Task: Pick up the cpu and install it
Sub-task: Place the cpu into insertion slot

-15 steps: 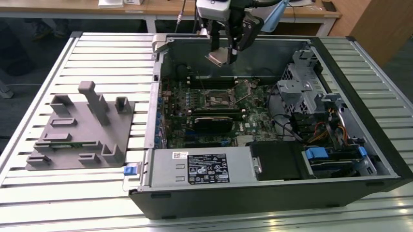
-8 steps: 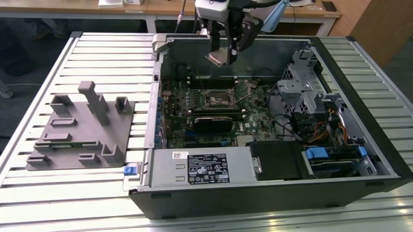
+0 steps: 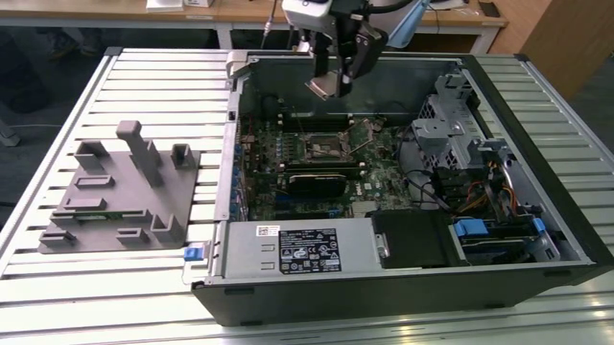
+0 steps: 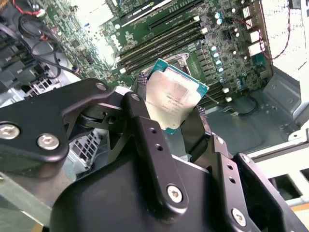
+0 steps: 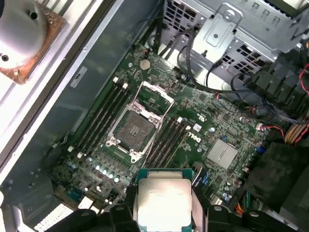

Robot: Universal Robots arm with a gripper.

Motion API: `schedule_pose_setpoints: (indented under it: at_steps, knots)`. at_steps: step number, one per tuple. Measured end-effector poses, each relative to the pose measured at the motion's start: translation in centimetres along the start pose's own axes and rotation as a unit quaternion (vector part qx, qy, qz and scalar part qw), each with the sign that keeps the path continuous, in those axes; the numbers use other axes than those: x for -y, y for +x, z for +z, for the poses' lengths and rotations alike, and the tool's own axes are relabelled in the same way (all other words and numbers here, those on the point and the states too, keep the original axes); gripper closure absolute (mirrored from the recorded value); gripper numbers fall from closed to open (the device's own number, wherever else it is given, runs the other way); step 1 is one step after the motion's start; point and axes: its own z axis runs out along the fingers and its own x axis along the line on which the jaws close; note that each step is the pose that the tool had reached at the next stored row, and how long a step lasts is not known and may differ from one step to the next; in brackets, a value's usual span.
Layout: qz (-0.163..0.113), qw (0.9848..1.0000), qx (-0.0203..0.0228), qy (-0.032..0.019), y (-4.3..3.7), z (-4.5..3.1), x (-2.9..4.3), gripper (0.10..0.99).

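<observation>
The cpu (image 4: 174, 96), a small square chip with a silvery top and a thin green rim, sits clamped between the black fingers (image 4: 143, 121) of my gripper (image 4: 170, 100). In the first wrist view the cpu (image 5: 161, 200) hangs over the green motherboard, a short way off from the open socket (image 5: 135, 128), whose metal frame is lifted. In the exterior view my gripper (image 3: 329, 85) hovers high above the open computer case (image 3: 230, 172), near its back wall, with the socket (image 3: 321, 147) below it.
Memory slots (image 5: 99, 118) flank the socket. A metal drive cage (image 3: 451, 122) and cables fill the case on the exterior view's right, a labelled power supply (image 3: 302, 248) the front. A grey fixture (image 3: 120, 194) with upright posts lies on the slatted table at the exterior view's left.
</observation>
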Motion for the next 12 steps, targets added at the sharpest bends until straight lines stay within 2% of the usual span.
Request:
schedule_pose_setpoints:
  at_steps: [4, 8, 12]
  knots:
    - [0.032, 0.9995, 0.0014, 0.0005, 0.02, 0.1, 0.0, 0.553]
    - [0.053, 0.9986, 0.0022, 0.0006, 0.03, 0.15, -0.01, 0.553]
    - [0.075, 0.9972, 0.0031, 0.0008, 0.05, 0.2, -0.02, 0.553]
